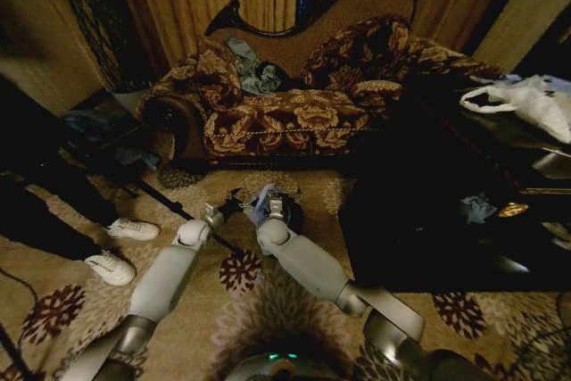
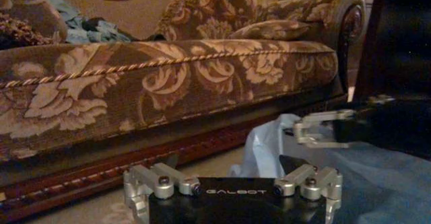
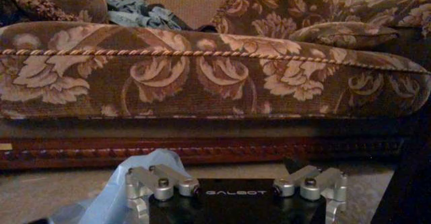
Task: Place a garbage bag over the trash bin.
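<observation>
The pale blue-grey garbage bag (image 1: 260, 206) hangs on the carpet in front of the sofa, between my two grippers. My right gripper (image 1: 271, 201) is at the bag, open, with film draped over one of its fingers (image 3: 153, 169). In the left wrist view the bag (image 2: 264, 148) rises beside the right gripper (image 2: 298, 131) and spreads low as a blue sheet. Just left of the bag, my left gripper (image 1: 234, 203) stands open with nothing between its fingers. A dark round rim beside the right wrist looks like the trash bin (image 1: 295, 217), mostly hidden by the arm and the bag.
The patterned sofa (image 1: 285, 118) with loose clothes stands right behind. A black low table (image 1: 428, 220) on the right carries a white plastic bag with handles (image 1: 526, 100). A person's white shoes (image 1: 111, 265) and dark cables lie on the carpet at left.
</observation>
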{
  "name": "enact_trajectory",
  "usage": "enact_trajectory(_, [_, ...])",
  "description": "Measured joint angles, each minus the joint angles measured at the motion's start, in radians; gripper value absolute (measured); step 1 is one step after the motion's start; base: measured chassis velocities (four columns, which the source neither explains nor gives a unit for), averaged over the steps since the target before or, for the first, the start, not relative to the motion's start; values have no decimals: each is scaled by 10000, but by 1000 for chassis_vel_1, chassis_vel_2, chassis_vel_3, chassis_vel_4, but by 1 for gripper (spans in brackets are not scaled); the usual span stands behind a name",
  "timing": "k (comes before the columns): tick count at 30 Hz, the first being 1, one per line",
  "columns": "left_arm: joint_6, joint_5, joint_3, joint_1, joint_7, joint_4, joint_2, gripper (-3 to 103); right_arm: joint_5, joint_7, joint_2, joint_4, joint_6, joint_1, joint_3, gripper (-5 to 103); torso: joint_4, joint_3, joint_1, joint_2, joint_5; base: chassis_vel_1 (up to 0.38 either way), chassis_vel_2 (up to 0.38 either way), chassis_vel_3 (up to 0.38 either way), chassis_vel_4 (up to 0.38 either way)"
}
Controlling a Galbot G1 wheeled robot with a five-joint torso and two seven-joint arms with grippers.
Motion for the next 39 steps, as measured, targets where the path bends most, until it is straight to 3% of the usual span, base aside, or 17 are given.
enact_trajectory(13, [-230,-128,180,140,506,-354,143,100,-132,-191,-619,-559,-20,119,508,100,0,0,0,0,-1,0,0,0,0])
enact_trajectory(22, [-313,-642,189,210,654,-439,423,100,166,-435,-1320,-710,-347,91,177,100,-2,0,0,0,-2,0,0,0,0])
enact_trajectory(35, [-296,-936,-153,510,651,-398,739,100,184,-703,-1295,-836,-384,-301,71,100,1,1,0,0,-2,0,0,0,0])
enact_trajectory(39, [75,-1190,-190,625,502,-410,792,100,267,-688,-1280,-725,-384,-275,135,100,3,0,0,0,-2,0,0,0,0])
